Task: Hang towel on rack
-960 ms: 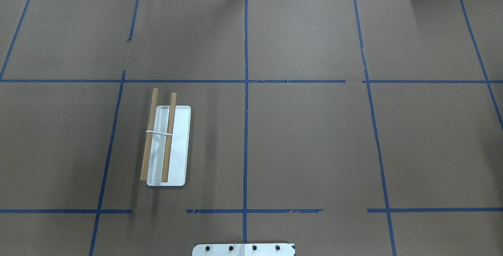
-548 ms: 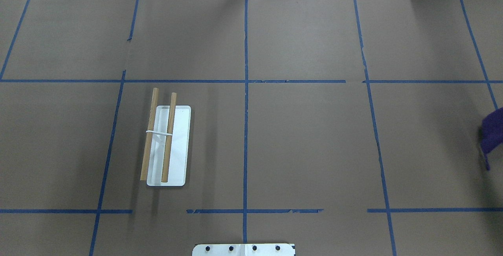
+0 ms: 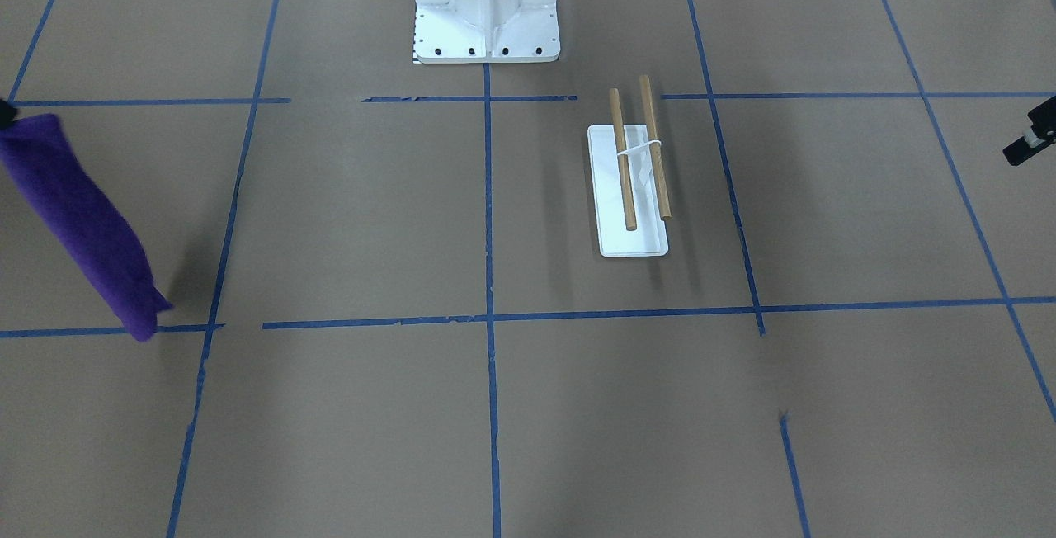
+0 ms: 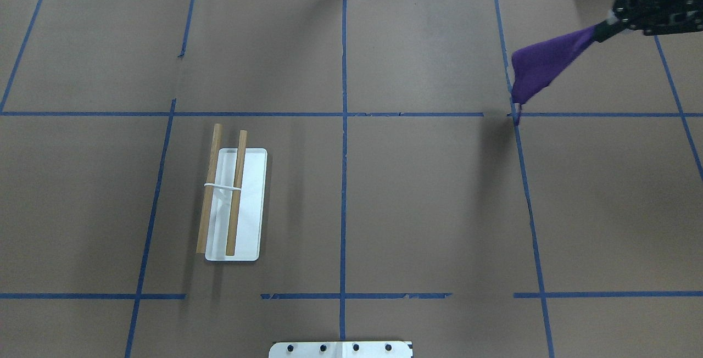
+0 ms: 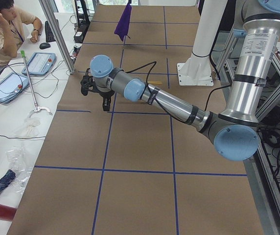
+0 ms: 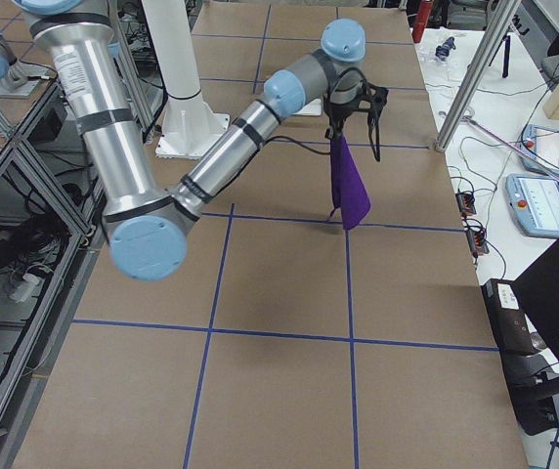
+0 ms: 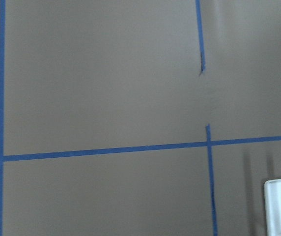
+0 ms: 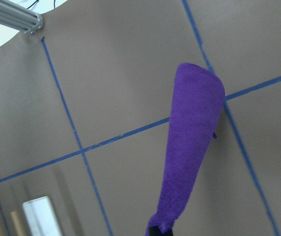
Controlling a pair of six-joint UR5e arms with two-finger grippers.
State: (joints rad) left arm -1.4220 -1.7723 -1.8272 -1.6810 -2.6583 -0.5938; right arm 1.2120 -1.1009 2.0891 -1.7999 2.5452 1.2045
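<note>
Your right gripper (image 4: 601, 31) is clamped on one end of the towel (image 4: 541, 67), which dangles well off to the right of the rack (image 4: 233, 204). Carry it in high, above the dowels (image 4: 237, 192), then drape it across both. The surface (image 4: 417, 210) between looks open. Left gripper (image 5: 105, 103): can't tell.

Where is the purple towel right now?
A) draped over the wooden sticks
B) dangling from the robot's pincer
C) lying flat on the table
B: the towel hangs down from the right pincer, which grips its top end, and the rack is bare.
</note>
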